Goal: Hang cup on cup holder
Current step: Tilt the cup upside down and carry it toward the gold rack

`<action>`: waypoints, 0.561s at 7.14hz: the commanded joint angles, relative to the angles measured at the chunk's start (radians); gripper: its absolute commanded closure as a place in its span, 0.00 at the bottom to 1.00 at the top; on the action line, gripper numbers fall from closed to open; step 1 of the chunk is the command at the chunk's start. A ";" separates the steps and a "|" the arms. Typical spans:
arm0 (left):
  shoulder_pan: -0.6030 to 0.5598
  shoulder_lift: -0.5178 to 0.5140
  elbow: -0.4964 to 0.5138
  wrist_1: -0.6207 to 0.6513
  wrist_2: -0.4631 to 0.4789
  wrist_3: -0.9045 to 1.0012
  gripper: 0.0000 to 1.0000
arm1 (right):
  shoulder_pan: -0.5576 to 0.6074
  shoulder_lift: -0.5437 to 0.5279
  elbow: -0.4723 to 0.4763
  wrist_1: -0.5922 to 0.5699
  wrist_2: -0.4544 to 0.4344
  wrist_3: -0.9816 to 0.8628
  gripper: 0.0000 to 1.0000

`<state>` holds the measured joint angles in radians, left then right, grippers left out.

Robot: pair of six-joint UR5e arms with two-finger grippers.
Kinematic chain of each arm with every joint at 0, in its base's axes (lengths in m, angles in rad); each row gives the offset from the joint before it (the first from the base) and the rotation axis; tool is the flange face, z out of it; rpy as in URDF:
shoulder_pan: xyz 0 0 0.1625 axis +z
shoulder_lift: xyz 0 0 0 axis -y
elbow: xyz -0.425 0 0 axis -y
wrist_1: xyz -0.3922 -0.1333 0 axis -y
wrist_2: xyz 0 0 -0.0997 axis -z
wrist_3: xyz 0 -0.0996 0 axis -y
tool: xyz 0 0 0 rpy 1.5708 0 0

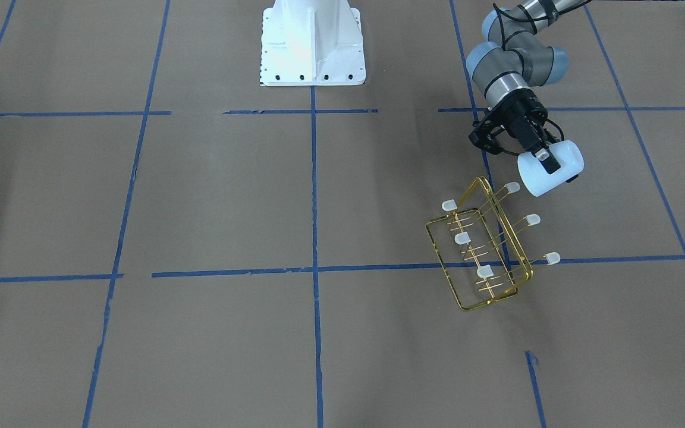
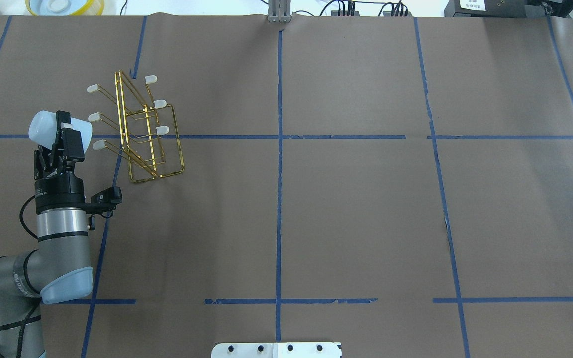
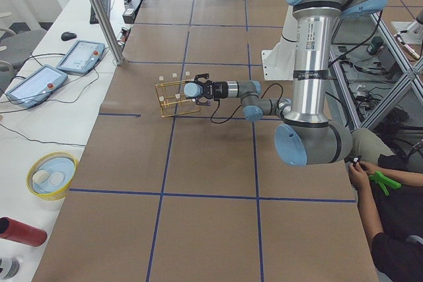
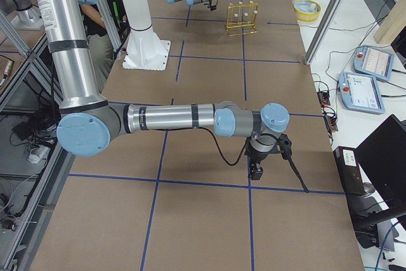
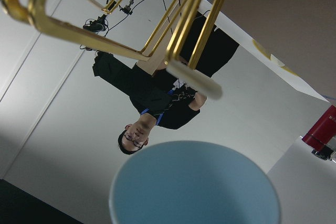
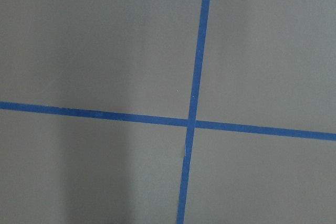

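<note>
The front-facing camera looks steeply down from across the table (image 1: 200, 196), the white robot base (image 1: 313, 47) at its top. The overhead camera faces it from behind the robot; both share the left gripper (image 1: 556, 167), its cup (image 1: 536, 178) and the gold wire rack (image 1: 462, 238) just beside. The side cameras look along the table from opposite ends, the right-end one close to the right gripper (image 4: 256, 171). The left wrist camera peers past the cup's rim at rack wires; the right looks straight down on blue tape (image 6: 194, 77).

Cup (image 2: 42, 130) between the left fingers (image 2: 73, 144), just beside the cup holder (image 2: 140, 130)
</note>
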<state>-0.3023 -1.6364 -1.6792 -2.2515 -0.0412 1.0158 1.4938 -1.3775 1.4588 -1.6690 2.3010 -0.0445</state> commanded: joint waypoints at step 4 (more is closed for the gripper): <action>0.000 -0.043 0.050 -0.002 0.003 -0.003 1.00 | 0.000 0.000 0.000 0.000 0.000 0.000 0.00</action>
<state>-0.3026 -1.6703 -1.6433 -2.2512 -0.0384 1.0146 1.4941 -1.3775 1.4588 -1.6690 2.3010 -0.0445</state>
